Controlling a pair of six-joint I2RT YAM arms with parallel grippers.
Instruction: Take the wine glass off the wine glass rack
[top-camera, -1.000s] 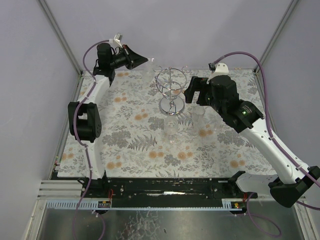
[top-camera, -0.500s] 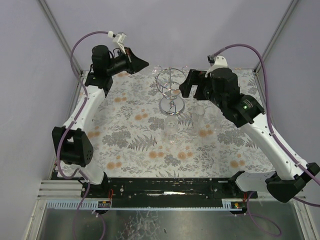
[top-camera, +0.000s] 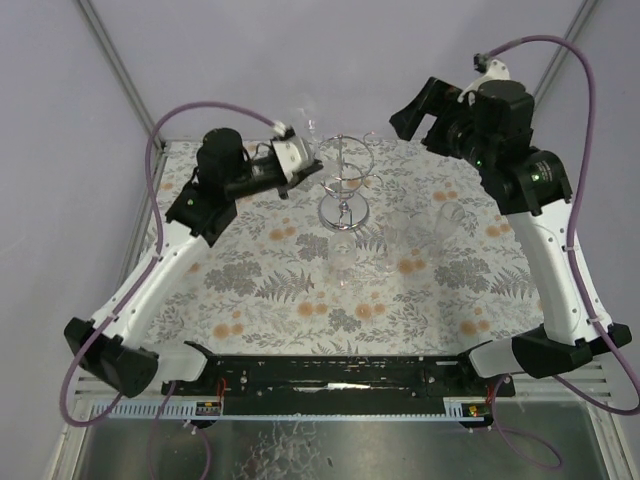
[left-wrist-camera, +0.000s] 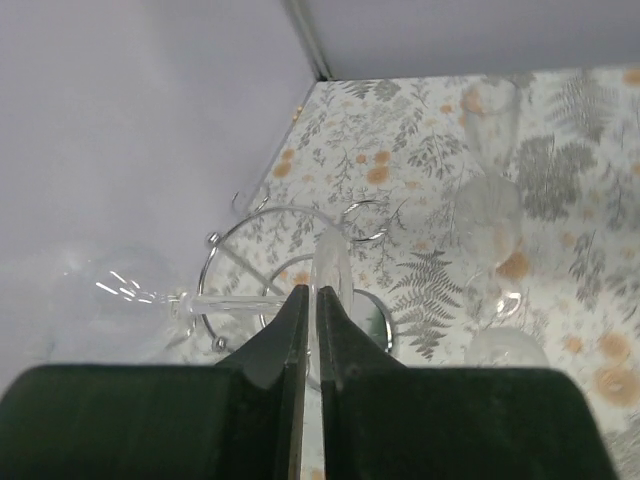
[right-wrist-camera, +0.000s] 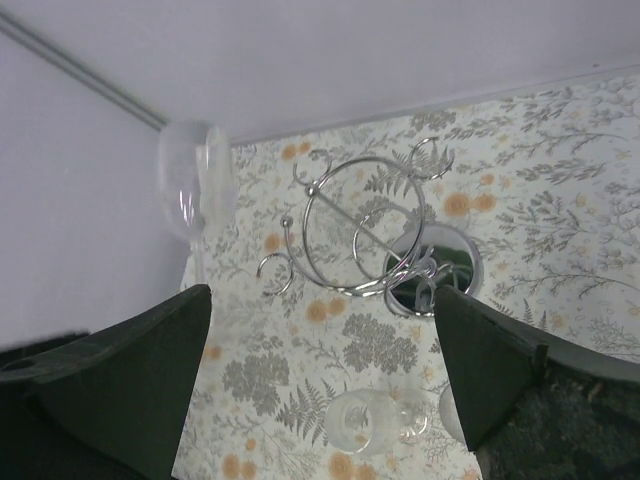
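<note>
Near rack (top-camera: 343, 185), left end effector (left-wrist-camera: 311, 296) closer

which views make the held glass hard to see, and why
Top view: the glass is faint, clear against the pale wall. Left wrist view: its bowl washes into the wall and its foot at the left gripper is blurred. Right wrist view: soft-edged but plainest; the rack glints.

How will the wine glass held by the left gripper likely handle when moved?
Probably fragile: the wine glass is thin and clear, with a slender stem. Likely slippery too, since the left gripper pinches only the smooth foot, with the glass roughly upright. It looks light, so it may twist if jolted.
</note>
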